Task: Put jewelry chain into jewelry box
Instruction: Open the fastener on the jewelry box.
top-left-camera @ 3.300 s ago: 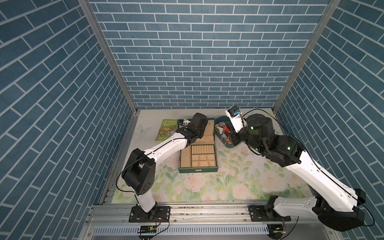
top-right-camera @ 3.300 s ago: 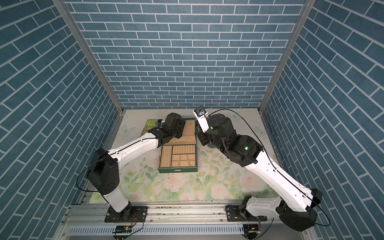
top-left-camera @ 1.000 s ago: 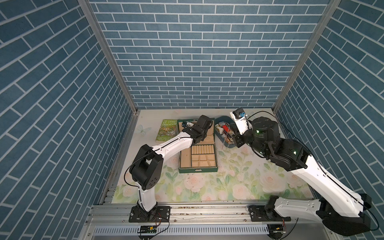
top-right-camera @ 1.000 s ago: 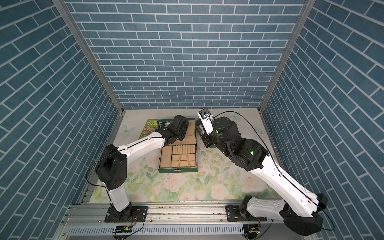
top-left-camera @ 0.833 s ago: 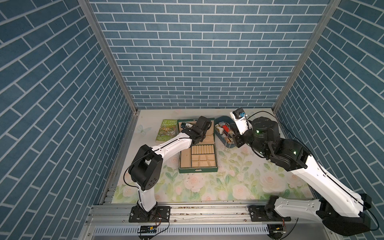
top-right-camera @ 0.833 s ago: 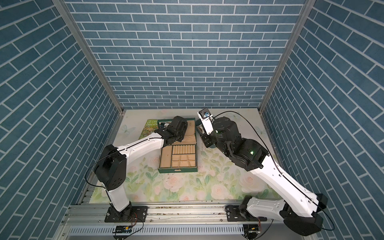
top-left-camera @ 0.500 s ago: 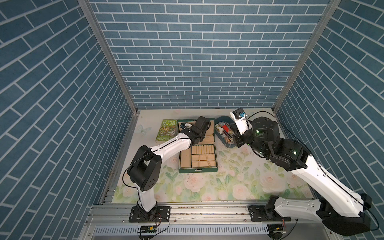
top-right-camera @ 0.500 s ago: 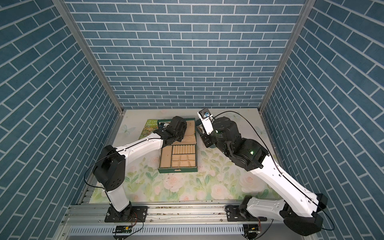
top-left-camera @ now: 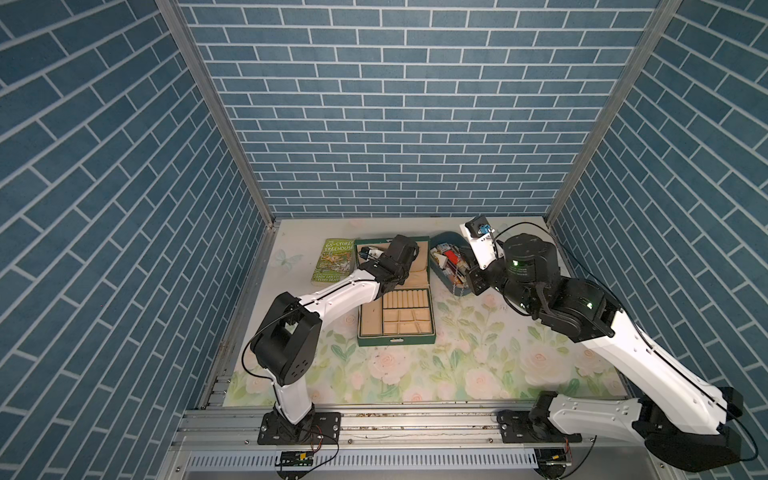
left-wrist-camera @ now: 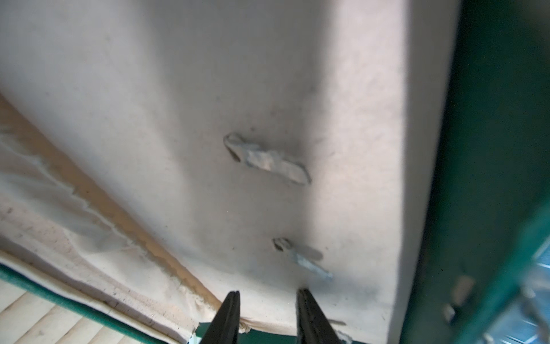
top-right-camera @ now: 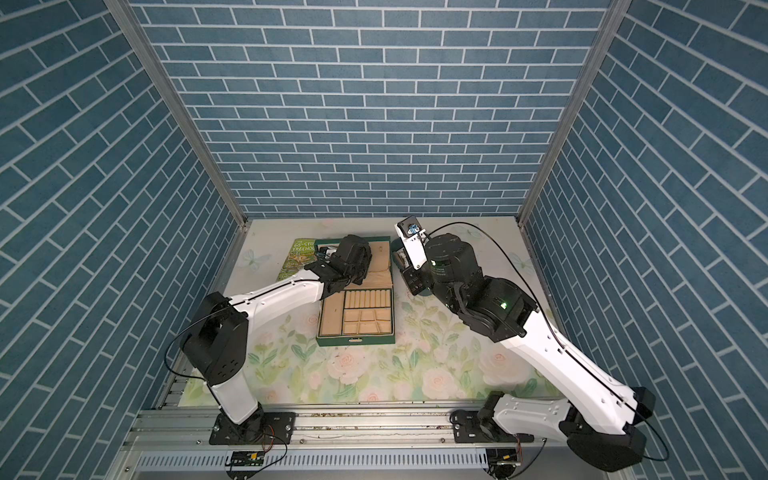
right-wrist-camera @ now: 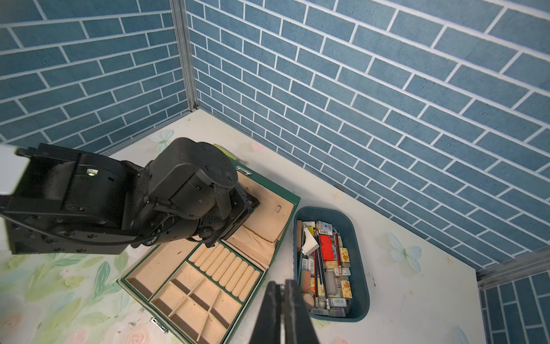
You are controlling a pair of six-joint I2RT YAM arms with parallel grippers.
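Box (top-left-camera: 395, 340) lies open mid-table in both top views, lid back toward 12 o'clock, tray (top-left-camera: 435, 270) at its 2 o'clock. Chain (top-left-camera: 457, 277) shows as a thin pale strand at the tray's 6 o'clock rim, outside the box.

Left wrist view: your left gripper (left-wrist-camera: 266, 293) stands partly open and empty, tips close to the lid lining beside two hooks (left-wrist-camera: 268, 159).

Right wrist view: your right gripper (right-wrist-camera: 281, 287) is pinched shut near the tray's rim; whether it grips the chain you can't tell.
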